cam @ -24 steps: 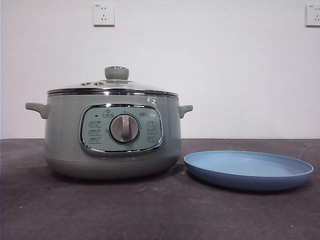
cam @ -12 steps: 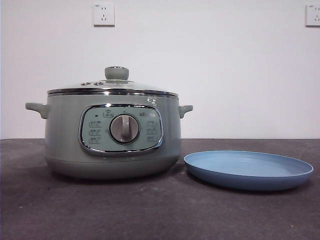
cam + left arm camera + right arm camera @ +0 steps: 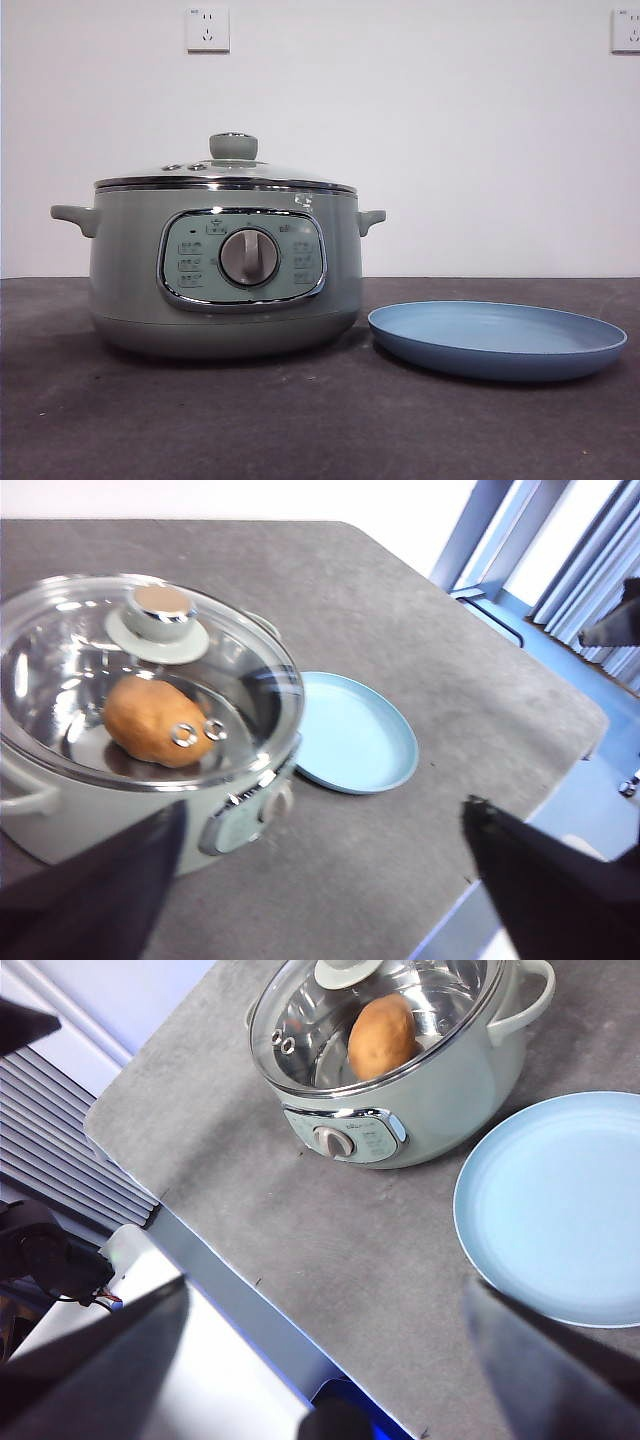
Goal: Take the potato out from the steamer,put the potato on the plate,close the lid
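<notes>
We see the potato (image 3: 155,721), firm, round, likely slippery, under the shut glass lid (image 3: 60,670) inside the steamer (image 3: 130,290), plate (image 3: 497,340) at its 3 o'clock, so we'd grab the knob (image 3: 233,146) first; both claws wide, empty.

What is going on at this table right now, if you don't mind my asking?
Nothing is being handled yet. The potato sits inside the steamer under the closed lid. The plate lies empty beside the steamer. The left gripper and right gripper both hang open, away from everything.
</notes>
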Motion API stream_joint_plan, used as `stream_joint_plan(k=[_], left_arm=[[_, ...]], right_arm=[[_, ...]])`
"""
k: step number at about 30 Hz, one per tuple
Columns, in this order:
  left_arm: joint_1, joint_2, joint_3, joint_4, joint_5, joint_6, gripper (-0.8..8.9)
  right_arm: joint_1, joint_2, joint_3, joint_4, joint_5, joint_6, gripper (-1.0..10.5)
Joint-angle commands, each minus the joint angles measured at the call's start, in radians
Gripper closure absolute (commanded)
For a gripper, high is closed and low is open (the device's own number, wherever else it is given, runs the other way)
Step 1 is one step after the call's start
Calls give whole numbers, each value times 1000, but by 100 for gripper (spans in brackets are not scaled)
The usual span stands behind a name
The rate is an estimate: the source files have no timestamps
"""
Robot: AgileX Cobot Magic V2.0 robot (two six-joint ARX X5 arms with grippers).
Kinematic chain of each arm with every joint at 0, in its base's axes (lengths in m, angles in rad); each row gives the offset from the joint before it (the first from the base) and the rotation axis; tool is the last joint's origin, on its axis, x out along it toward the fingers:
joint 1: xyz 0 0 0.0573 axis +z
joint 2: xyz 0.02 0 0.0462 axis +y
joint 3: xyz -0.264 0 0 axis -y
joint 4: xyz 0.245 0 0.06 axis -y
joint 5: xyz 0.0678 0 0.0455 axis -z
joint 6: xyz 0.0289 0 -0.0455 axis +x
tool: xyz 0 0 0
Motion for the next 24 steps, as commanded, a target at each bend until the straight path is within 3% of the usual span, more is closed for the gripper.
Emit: stream_joint_plan(k=[1,10,18,24], left_arm=[[-6,50,42,23,-19,4,186],[-116,315,229,72,-126,58,186],[-260,581,360,166,-342,128,187],[-334,770,430,235,-442,139,187]], right_arm=[[2,0,2,4,1,-4,348],[2,1,2,11,1,-3,348],[2,11,2,31,2,14,348],[2,13,2,33,2,14,348]])
